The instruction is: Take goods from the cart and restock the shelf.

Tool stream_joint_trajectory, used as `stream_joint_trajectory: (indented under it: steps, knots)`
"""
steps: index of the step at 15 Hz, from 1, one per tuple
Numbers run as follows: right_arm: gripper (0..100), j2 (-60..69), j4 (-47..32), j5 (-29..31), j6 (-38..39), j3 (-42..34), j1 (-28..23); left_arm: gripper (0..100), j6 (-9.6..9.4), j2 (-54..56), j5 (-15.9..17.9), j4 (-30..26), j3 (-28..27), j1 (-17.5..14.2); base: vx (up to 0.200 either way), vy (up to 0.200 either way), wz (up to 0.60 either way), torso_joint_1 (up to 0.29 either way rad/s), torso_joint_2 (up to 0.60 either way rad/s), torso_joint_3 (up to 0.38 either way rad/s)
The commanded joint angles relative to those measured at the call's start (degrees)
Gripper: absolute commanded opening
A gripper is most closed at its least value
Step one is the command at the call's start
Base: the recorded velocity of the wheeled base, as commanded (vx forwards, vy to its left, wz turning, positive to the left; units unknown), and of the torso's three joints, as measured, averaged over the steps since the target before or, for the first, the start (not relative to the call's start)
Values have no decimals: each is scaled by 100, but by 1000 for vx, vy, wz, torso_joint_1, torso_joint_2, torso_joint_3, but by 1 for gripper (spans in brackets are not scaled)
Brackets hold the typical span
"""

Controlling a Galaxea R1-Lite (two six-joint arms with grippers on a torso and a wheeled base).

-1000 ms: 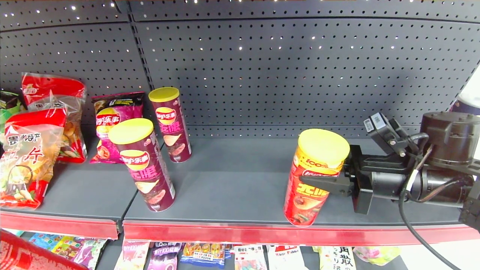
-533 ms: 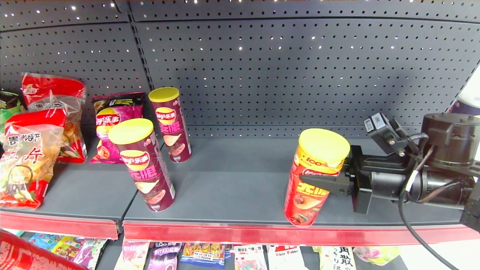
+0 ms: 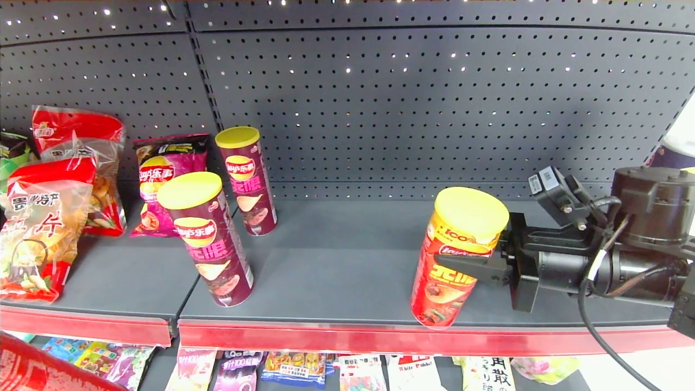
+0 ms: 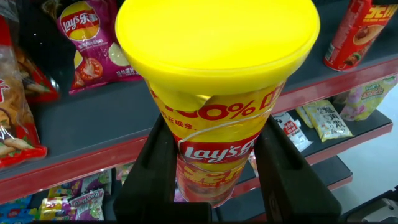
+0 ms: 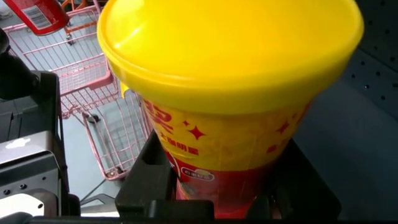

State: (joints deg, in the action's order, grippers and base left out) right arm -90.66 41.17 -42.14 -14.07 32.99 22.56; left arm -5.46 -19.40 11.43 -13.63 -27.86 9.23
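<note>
Head view: your right gripper [image 3: 472,255] is clamped on the upper body of the red chip can [image 3: 441,290]. One finger lies across the can's front and the other is hidden behind it. The can stands at the front right of the shelf [image 3: 347,260], with its base just behind the red front edge [image 3: 304,336]. Whether the base sits fully on the deck cannot be confirmed.

Your left gripper [image 4: 214,180] has its fingers pressed against both sides of a yellow-labelled can [image 4: 217,81], which it holds out in front of the shelf.

Two purple cans [image 3: 209,239] stand upright on the left of the same deck, well apart from the red chip can. Snack bags [image 3: 40,228] sit further left. The right wrist view shows the pink wire cart [image 5: 81,81] behind the gripped can.
</note>
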Motion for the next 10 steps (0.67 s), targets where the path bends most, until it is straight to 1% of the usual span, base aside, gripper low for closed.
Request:
stream_joint_trajectory:
  steps: [1,2,8,10]
  knots:
    - [0,-48,-12,-4,-8,-3,2,0,1,-3,-1,1,-1,0,0,0,0,0,0,0]
    - [100,-48,-12,-4,-8,-3,2,0,1,-3,-1,1,-1,0,0,0,0,0,0,0]
    - [100,13,-12,4,36,-29,-15,0,1,6,-1,1,-1,0,0,0,0,0,0,0]
    - [100,154,-3,31,44,-152,-59,0,1,6,-1,1,-9,0,0,0,0,0,0,0]
